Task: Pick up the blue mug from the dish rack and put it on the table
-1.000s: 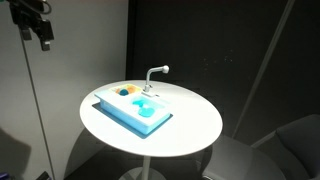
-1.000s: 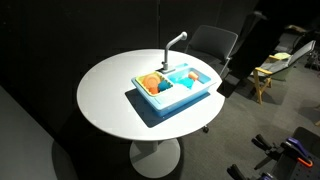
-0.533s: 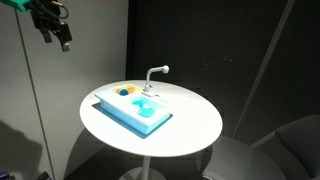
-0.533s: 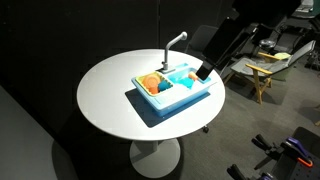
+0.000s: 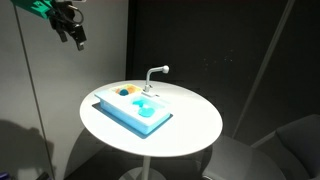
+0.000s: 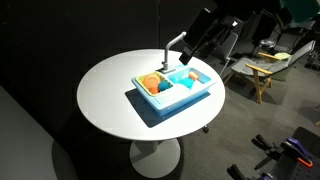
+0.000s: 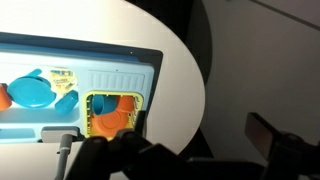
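Over the table [image 5: 195, 125], the end effector [image 5: 76, 37] has swung nearer the dish rack [image 5: 112, 96]; its fingers are apart.

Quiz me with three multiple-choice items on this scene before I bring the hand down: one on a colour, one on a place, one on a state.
1. The faucet is: A white; B red; C black.
2. The orange item lies: A on the floor; B in the sink unit; C atop the faucet.
3. The hand: A grips the faucet; B rests in the sink unit; C hangs in the air, clear of the sink unit.

Answers: A, it shows white against the dark wall; B, it sits inside the unit's pale end in both exterior views; C, it is high up, touching nothing.
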Robot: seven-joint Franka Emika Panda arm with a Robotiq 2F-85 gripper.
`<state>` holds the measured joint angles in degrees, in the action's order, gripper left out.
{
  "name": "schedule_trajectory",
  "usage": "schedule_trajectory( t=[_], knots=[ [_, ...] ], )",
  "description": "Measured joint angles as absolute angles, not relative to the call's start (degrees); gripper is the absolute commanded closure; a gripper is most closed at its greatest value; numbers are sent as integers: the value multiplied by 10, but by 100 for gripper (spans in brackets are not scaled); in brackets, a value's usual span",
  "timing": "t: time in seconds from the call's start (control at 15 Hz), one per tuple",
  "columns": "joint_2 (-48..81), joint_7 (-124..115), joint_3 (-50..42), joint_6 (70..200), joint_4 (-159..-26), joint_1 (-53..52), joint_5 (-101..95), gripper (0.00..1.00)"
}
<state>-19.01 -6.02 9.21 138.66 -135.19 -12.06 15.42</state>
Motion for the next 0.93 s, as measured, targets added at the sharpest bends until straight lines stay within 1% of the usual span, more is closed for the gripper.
schedule_trajectory(
  t=[0.93],
  knots=[
    [-89,32,32,1441,-1300,-111,212,0]
  ],
)
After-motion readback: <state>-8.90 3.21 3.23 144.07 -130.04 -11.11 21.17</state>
